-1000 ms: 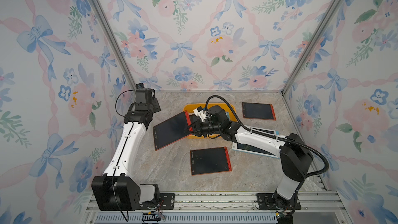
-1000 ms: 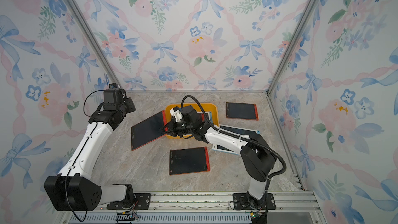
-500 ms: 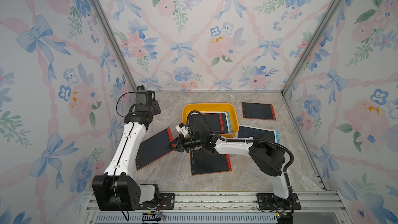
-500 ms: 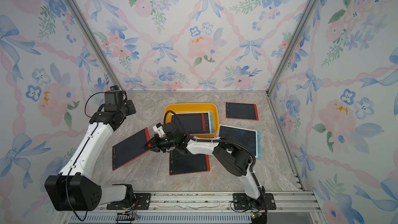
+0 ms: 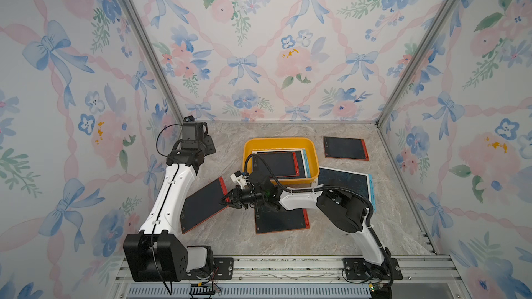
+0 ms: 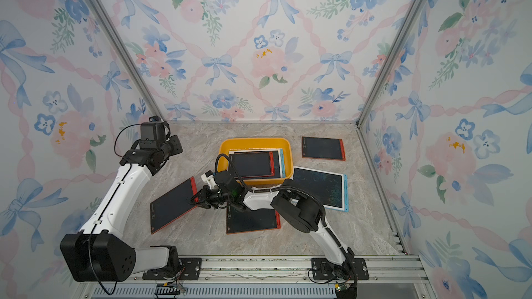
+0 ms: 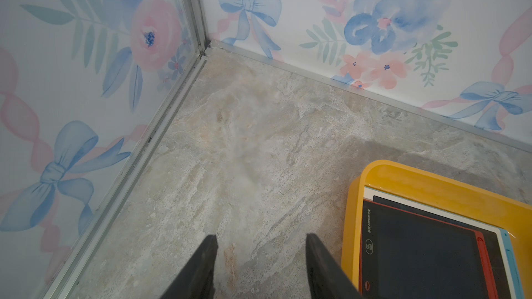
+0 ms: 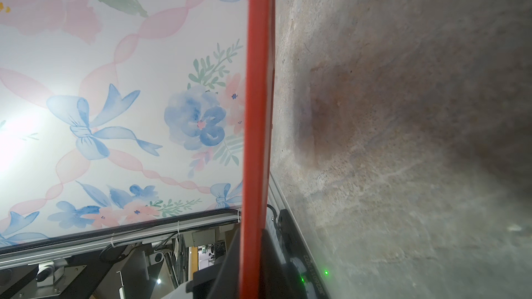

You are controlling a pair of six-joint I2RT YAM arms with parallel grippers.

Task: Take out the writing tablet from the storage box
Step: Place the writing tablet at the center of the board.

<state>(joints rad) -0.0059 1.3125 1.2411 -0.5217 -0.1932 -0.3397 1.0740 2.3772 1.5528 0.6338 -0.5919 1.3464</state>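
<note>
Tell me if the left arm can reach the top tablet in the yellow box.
Probably yes: the left tool hangs open beside the storage box, and the red tablet lies uncovered on top; the right arm's cable loops nearby.

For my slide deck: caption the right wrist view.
Right hand clamps a red-framed writing tablet seen edge-on, between marble tabletop and floral wall.

My right arm (image 5: 299, 198) stretches low, front-left of the storage box (image 5: 280, 140), with the right gripper (image 5: 227, 199) fingers (image 8: 227, 257) pinched on a writing tablet (image 5: 204, 205). My left arm (image 5: 172, 188) stands raised left of the box, the left gripper (image 7: 260, 238) fingers parted.
</note>
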